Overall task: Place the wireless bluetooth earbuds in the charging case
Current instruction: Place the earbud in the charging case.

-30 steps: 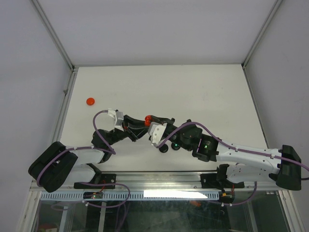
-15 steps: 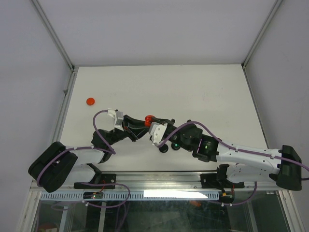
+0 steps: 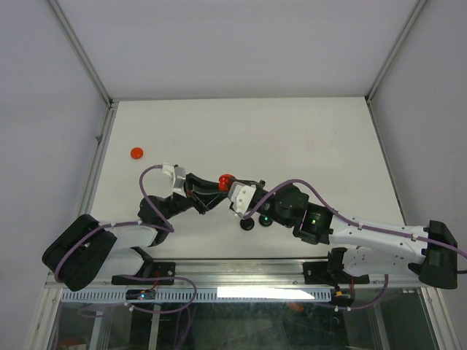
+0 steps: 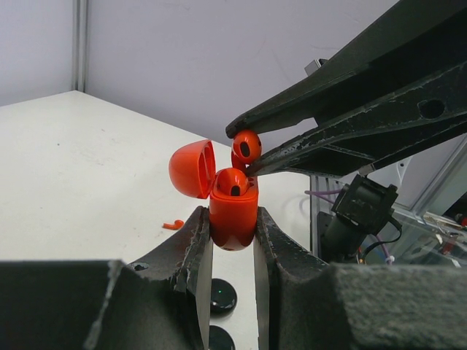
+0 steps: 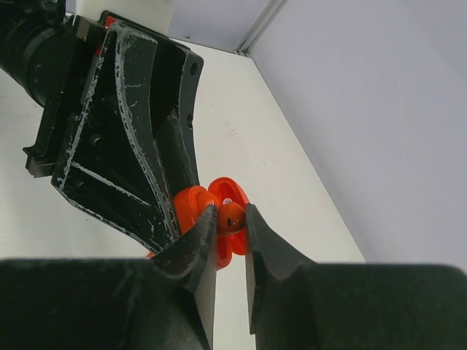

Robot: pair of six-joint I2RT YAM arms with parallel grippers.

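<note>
My left gripper (image 4: 232, 219) is shut on the red charging case (image 4: 233, 222), held upright with its lid (image 4: 193, 169) swung open to the left. One red earbud (image 4: 232, 182) sits in the case's top. Just above it my right gripper (image 5: 230, 213) is shut on a second red earbud (image 5: 232, 216), its fingertips (image 4: 252, 164) reaching in from the right. In the top view both grippers meet over the case (image 3: 225, 179) at the table's middle front. Another red earbud (image 4: 174, 224) lies on the table left of the case.
Two black discs (image 3: 248, 224) (image 3: 264, 219) lie on the table under the right arm, and they also show below the left fingers (image 4: 222, 297). A red disc (image 3: 136, 152) sits near the left wall. Walls enclose the white table (image 3: 306, 138) on three sides.
The right wrist has shifted slightly away and to the right with its earbud. The left gripper and the case have stayed put.
</note>
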